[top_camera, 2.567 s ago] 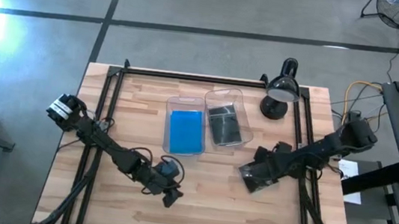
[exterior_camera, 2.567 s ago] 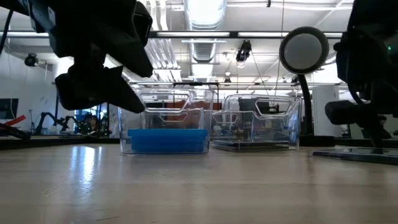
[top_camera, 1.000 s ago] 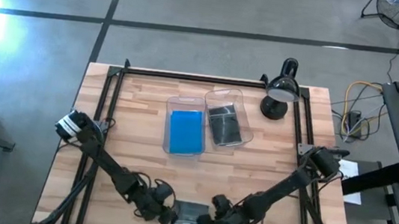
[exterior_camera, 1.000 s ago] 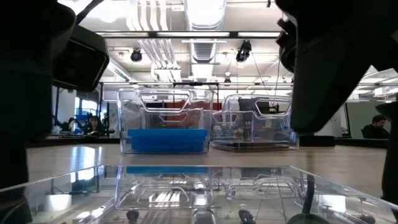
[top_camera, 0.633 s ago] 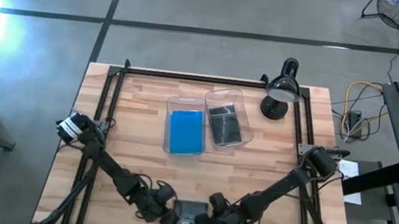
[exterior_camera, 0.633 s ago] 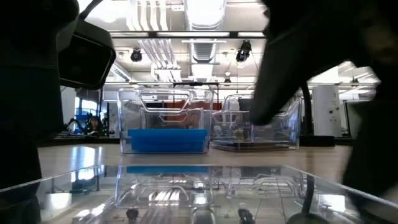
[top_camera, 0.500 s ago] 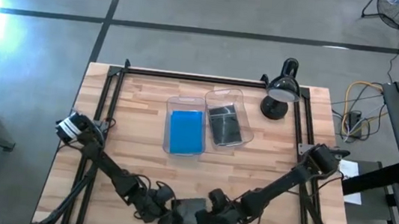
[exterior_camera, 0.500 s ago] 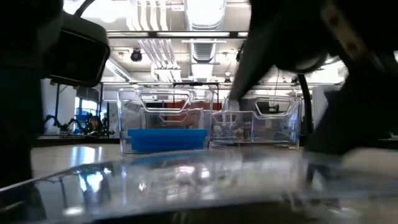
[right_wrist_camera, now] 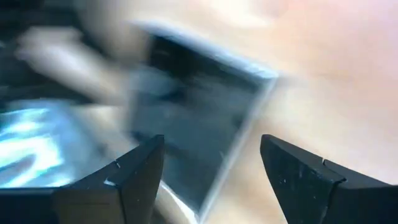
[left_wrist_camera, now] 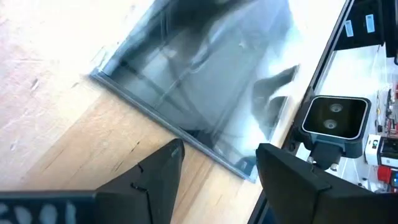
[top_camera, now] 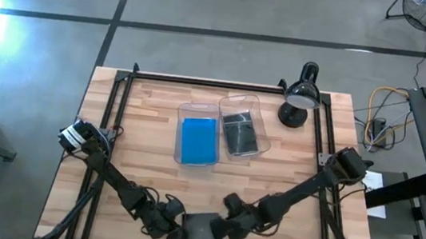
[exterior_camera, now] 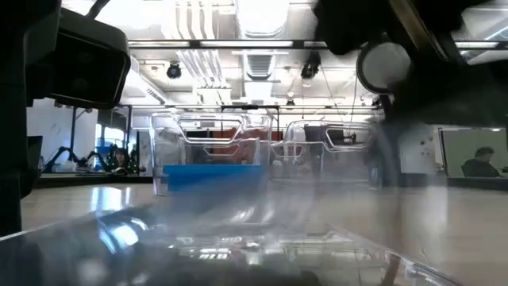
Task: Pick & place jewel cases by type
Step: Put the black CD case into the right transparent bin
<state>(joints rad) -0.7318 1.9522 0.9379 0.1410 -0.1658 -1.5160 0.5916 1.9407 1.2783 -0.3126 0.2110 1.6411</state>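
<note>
A dark smoky jewel case (top_camera: 199, 230) lies by the table's near edge, between my two grippers. In the low view it fills the foreground as a blurred jewel case (exterior_camera: 238, 238). My left gripper (top_camera: 174, 232) is open at its left side; in the wrist view the left gripper (left_wrist_camera: 221, 149) has its fingertips just short of the case's edge (left_wrist_camera: 186, 132). My right gripper (top_camera: 223, 227) is open at the case's right side. In its blurred wrist view, the right gripper (right_wrist_camera: 211, 140) shows the jewel case (right_wrist_camera: 193, 143) ahead between the fingers. My left gripper stands with its open fingers (left_wrist_camera: 177, 149) at the case's left edge; I cannot tell whether they touch it. My right gripper is open beside the case's right edge; motion blur hides whether a finger (right_wrist_camera: 146, 155) touches the case.
Two clear bins stand mid-table: one with blue cases (top_camera: 197, 139), one with dark cases (top_camera: 240, 132). A black desk lamp (top_camera: 300, 97) stands at the far right. The low camera (left_wrist_camera: 336, 118) sits just past the table's near edge. Black rails run along both table sides.
My right gripper has come toward the near edge, moving fast enough to blur. The dark case, lying flat a second ago, has tipped and turned a little where it lies. My left gripper has stayed at the case's left side.
</note>
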